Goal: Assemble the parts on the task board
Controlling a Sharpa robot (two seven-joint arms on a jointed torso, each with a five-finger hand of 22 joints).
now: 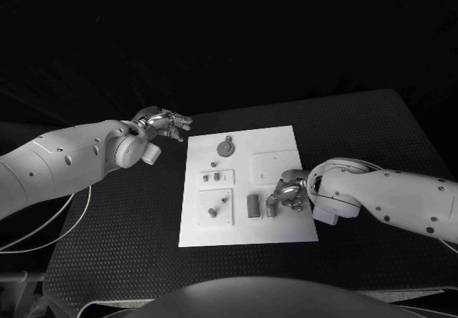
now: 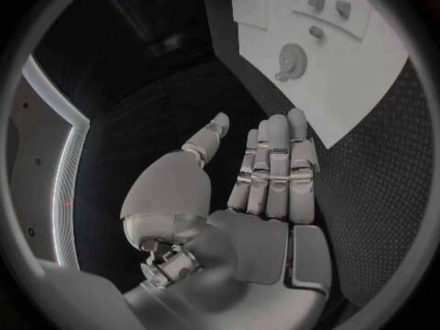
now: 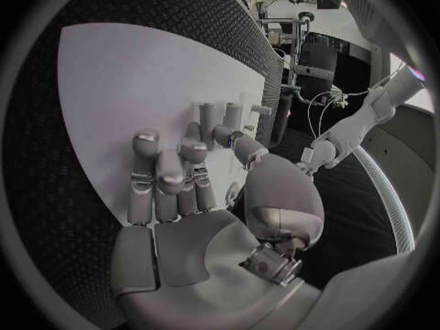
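The board (image 1: 272,228) is laid mid-surface (image 1: 114,252), with a gear (image 1: 225,148) near its far edge and a block (image 1: 254,205) near its right side. The right hand (image 1: 284,193) is held over the board just beside the block, fingers curled; a small piece is most likely pinched. The left hand (image 1: 162,124) is kept off the board's far left corner, fingers extended, nothing held.
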